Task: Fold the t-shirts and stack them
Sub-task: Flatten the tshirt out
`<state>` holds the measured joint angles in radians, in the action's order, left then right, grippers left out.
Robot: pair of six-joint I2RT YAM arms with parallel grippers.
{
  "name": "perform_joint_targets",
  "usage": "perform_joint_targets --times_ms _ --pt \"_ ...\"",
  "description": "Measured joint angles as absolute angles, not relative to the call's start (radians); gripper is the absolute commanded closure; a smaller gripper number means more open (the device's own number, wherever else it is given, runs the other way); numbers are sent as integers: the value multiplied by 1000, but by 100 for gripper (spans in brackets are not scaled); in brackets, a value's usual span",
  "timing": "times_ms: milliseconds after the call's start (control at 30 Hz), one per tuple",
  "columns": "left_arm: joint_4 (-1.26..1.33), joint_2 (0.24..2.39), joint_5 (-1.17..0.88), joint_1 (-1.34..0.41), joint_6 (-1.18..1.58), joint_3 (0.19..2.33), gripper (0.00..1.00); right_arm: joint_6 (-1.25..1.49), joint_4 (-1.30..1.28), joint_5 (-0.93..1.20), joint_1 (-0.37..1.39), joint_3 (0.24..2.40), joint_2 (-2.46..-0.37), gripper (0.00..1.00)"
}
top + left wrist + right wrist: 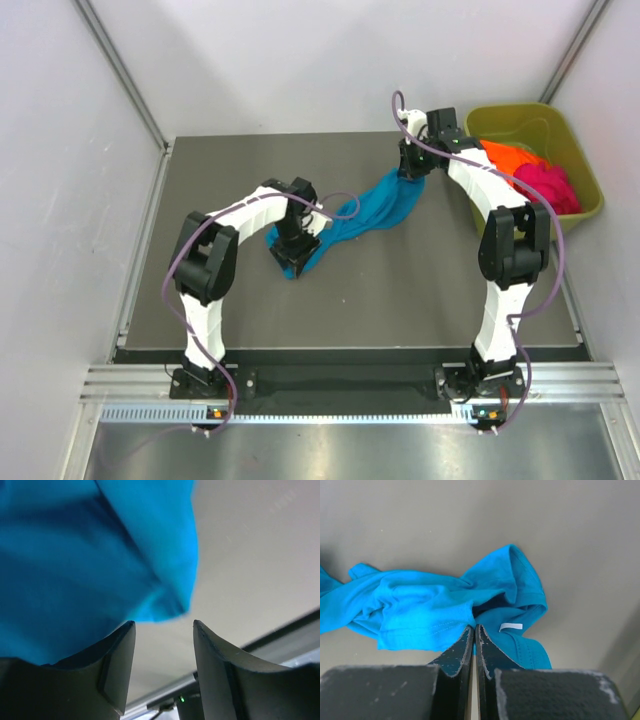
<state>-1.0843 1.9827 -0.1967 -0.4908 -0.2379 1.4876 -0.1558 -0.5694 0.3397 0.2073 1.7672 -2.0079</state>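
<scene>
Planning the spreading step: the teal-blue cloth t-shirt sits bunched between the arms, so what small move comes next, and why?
Probably ease the left gripper forward onto the teal-blue cloth t-shirt and close. Its jaws stand open with the cloth edge beyond the gap, while the right gripper is shut on the shirt near its white neck label; a second hold would allow spreading.

t-shirt point(375, 215) mid-table point(200, 200) | tub point(520, 110) right-rear, on table | shirts point(548, 182) inside tub
</scene>
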Motion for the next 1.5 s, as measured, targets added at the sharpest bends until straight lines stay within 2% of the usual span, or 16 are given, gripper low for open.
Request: perform_joint_targets --times_ms 200,300,333,367,400,733,1033,1200,1500 --pt "-1037 2050 -184 -491 -229 1493 45 -157 -569 336 207 1768 -2008 100" --pt "-1036 2054 -168 -491 -219 1497 66 -162 -569 333 207 1767 -2008 100" --pt "-1032 2056 -157 -491 -218 1498 89 -163 -570 332 207 1767 -2008 100" --pt "-1029 2056 -153 -491 -209 1499 97 -164 -570 330 207 1767 -2008 100" --pt "-1022 2057 -148 -489 -211 1499 100 -164 -570 329 207 1767 -2008 100" --pt "-1013 2030 -107 -487 -233 1547 100 -165 -569 300 207 1768 -2008 100" --pt "-1052 1972 -54 -473 -272 1871 100 -173 -571 281 207 1768 -1989 100" --pt "-1097 1894 -32 -468 -341 1964 100 -172 -572 268 201 1767 -1896 100" --pt "-1154 1751 0 -468 -496 1977 100 -172 -563 283 189 1697 -1627 100"
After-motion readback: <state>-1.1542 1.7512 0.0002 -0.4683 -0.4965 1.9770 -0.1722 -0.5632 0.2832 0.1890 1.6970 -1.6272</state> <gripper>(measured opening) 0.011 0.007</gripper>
